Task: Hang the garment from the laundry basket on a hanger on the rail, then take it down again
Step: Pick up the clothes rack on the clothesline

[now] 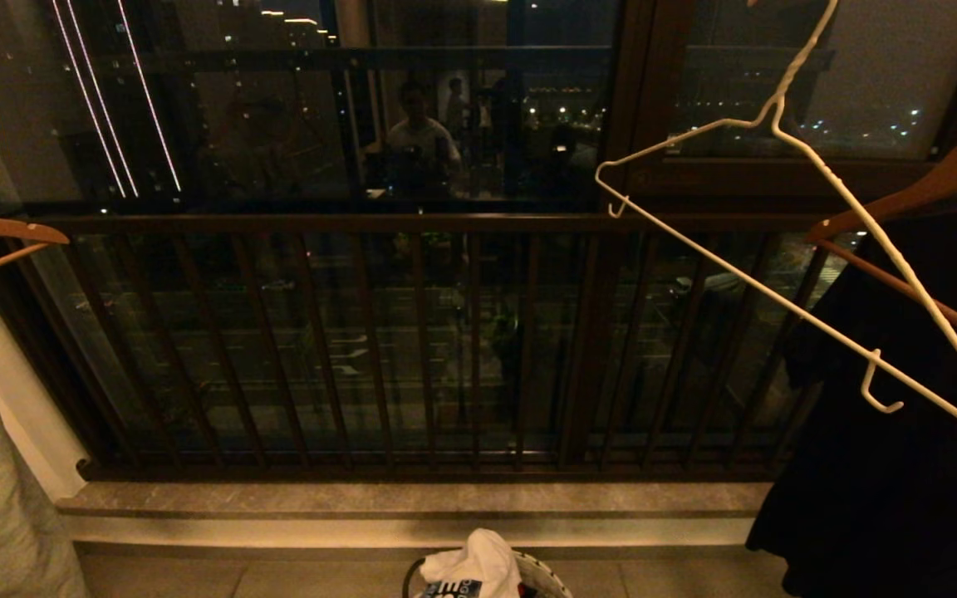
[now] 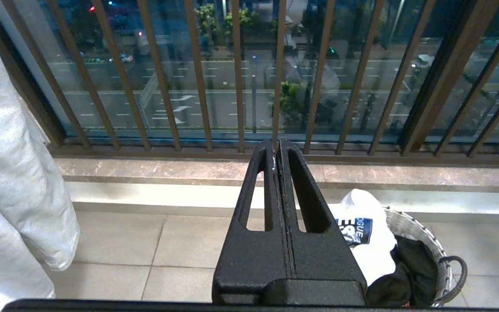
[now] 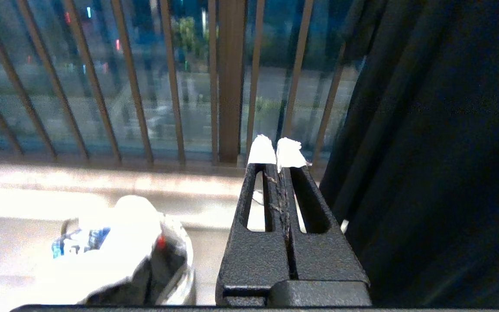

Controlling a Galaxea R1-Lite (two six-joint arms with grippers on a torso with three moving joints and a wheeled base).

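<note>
The white T-shirt [image 1: 478,565] lies bunched on top of the laundry basket [image 2: 422,234] on the tiled floor, just before the stone sill under the dark brown railing [image 1: 412,332]; its blue print faces up, and a black cloth [image 2: 405,273] sits beside it in the basket. The white wire hanger [image 1: 786,257] hangs tilted at the upper right, bare, in front of a brown wooden hanger [image 1: 935,178] carrying a black garment [image 1: 902,432]. The rail itself is out of sight. The left arm is still and the right arm is moving: the left gripper [image 2: 278,145] and right gripper [image 3: 277,151] are each clenched on nothing, fingers pressed together, pointing toward the railing. Pale clothing [image 2: 11,182] hangs at the left
</note>
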